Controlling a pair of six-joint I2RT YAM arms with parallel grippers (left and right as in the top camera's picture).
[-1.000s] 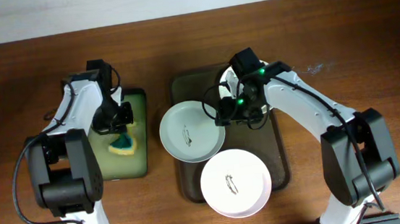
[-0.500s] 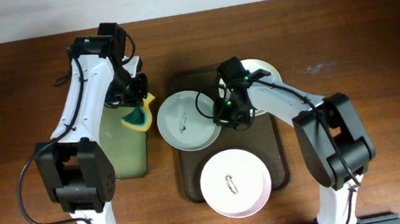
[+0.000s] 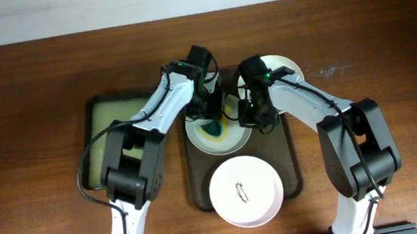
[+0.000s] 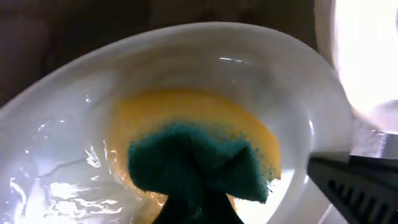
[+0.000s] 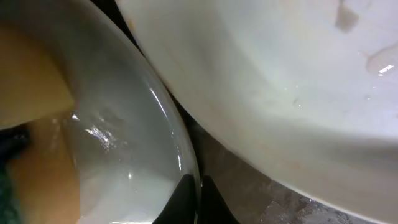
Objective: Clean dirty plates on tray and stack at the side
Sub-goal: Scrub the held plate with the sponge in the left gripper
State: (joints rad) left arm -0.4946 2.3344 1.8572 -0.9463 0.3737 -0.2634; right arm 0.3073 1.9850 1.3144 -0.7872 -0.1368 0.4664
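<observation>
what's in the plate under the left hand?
A yellow-and-green sponge pressed onto the centre of the plate, with a wet sheen around it. Any smear beneath the sponge is covered, so I can't tell.

The plate [image 4: 186,56] looks glossy, smooth white; the sponge [image 4: 193,165] rough green over yellow foam; the table [image 3: 39,79] smooth brown wood.

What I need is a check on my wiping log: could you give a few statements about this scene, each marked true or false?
1. The left gripper presses a sponge on the middle plate. True.
2. The front plate is wiped clean. False: a dark smear marks its centre.
3. The right gripper's jaws pinch the middle plate's rim. True.
4. The plates are stacked beside the tray. False: all three lie unstacked, spread over it.
</observation>
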